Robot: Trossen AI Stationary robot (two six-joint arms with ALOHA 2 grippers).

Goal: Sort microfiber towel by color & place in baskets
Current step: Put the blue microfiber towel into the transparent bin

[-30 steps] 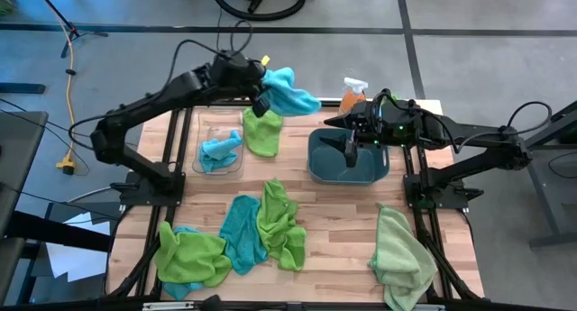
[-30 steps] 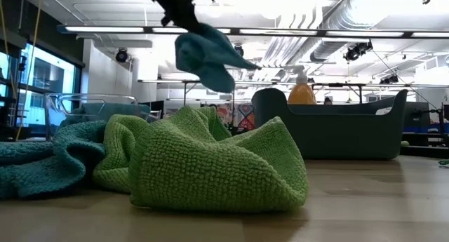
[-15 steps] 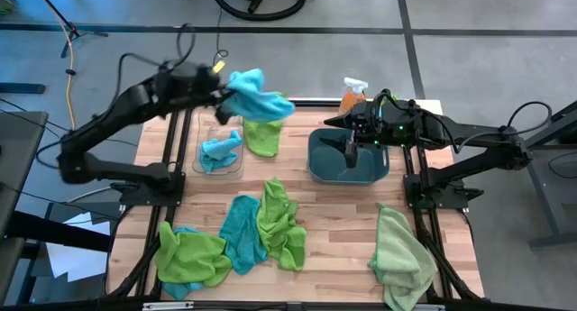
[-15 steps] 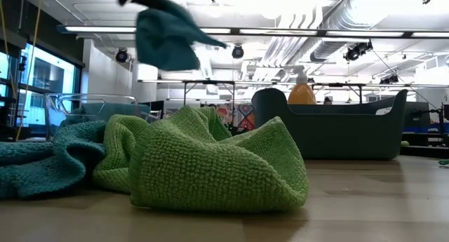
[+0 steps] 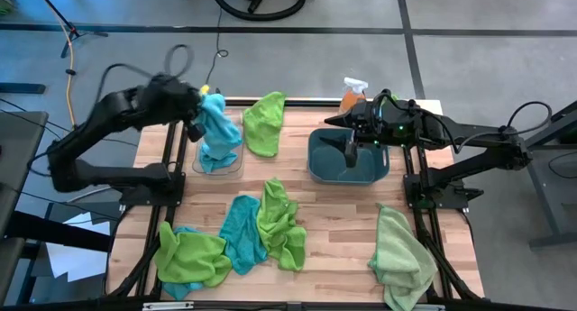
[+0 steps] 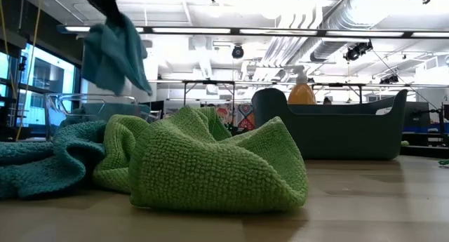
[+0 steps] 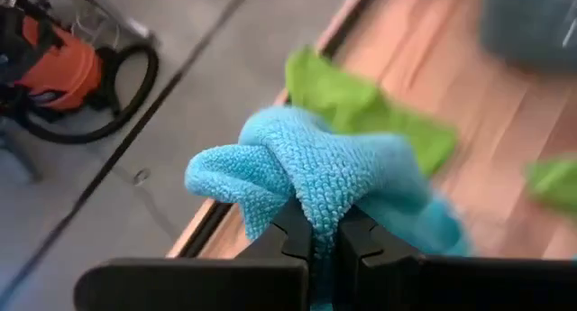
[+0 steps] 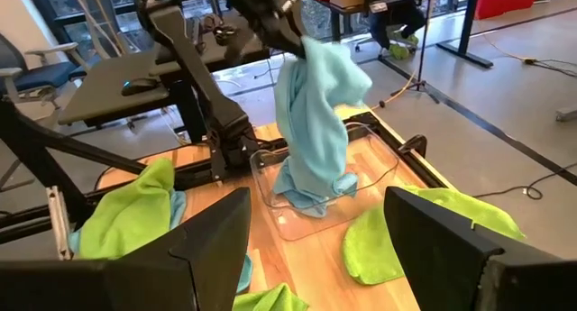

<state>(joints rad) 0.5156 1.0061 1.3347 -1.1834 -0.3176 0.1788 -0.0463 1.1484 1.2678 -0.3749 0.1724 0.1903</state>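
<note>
A blue towel (image 5: 217, 131) hangs from my left gripper (image 5: 195, 110), which is shut on it above the clear basket (image 5: 236, 163) at the table's far left. The low view shows the towel (image 6: 116, 54) high in the air. Its lower end hangs above the clear basket (image 8: 365, 178). A green towel (image 5: 263, 122) lies flat on the table just right of that basket. My right gripper (image 5: 352, 147) stays open over the dark teal tub (image 5: 317, 162), with nothing between its fingers. My left gripper pinches a bunched fold at the blue towel's top (image 7: 317, 203) between its two fingers, several layers thick. The fingers (image 7: 293, 234) slant downward from the table's left side. The towel hangs slack below them (image 8: 311, 131), its lower end above the clear basket.
A heap of green and blue towels (image 5: 243, 234) lies at the near left and fills the low view's foreground (image 6: 210, 161). A pale green towel (image 5: 397, 252) drapes over the near right corner. An orange spray bottle (image 5: 352, 95) stands behind the teal tub.
My left gripper has swung toward the table's left edge, still shut on the blue towel. It has carried the towel from above the green towel to over the clear basket. The towel trailed out sideways on the way and now hangs straight down.
</note>
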